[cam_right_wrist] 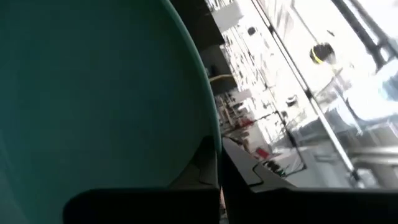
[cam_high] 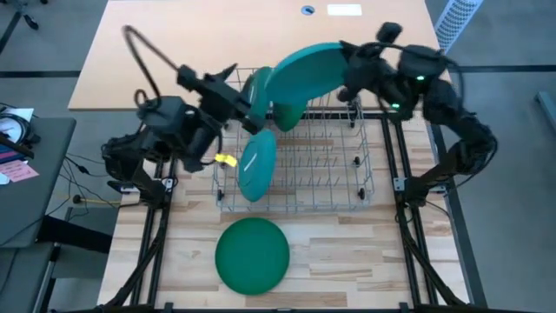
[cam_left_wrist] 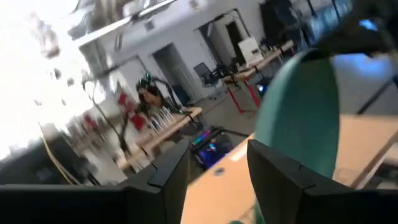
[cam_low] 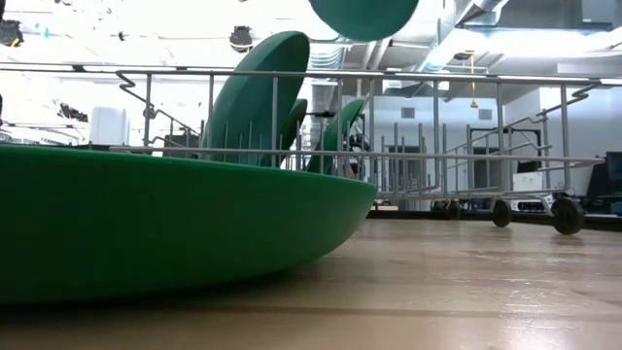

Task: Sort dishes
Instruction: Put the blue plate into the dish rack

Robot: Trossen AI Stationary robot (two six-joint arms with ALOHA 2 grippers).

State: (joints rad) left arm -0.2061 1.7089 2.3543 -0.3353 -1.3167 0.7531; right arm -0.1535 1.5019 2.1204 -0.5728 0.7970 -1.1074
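My right gripper (cam_high: 349,76) is shut on a big teal plate (cam_high: 302,74), held up over the far side of the wire rack (cam_high: 347,178); the plate's lower edge shows at the top of the low view (cam_low: 364,15). My left gripper (cam_high: 246,113) is open and empty at the rack's far left corner, its fingers (cam_left_wrist: 171,177) apart, the held plate (cam_left_wrist: 305,118) beyond them. A teal plate (cam_high: 258,165) stands on edge in the rack's left part, with two more plates (cam_high: 287,113) behind it. A dark green plate (cam_high: 252,252) lies flat on the table in front of the rack. My right gripper pinches the big teal plate's rim (cam_right_wrist: 214,146) between its two fingers, at the edge toward the table's right. The fingers come from the right, about level. The plate is lifted clear of the rack and tilted, stretching toward the table's left.
The rack's right slots (cam_high: 334,161) hold nothing. The rack's upright wires (cam_low: 437,156) stand below the held plate. The light tabletop (cam_high: 365,252) shows bare to the right of the green plate. The arms' frames (cam_high: 408,191) flank the rack.
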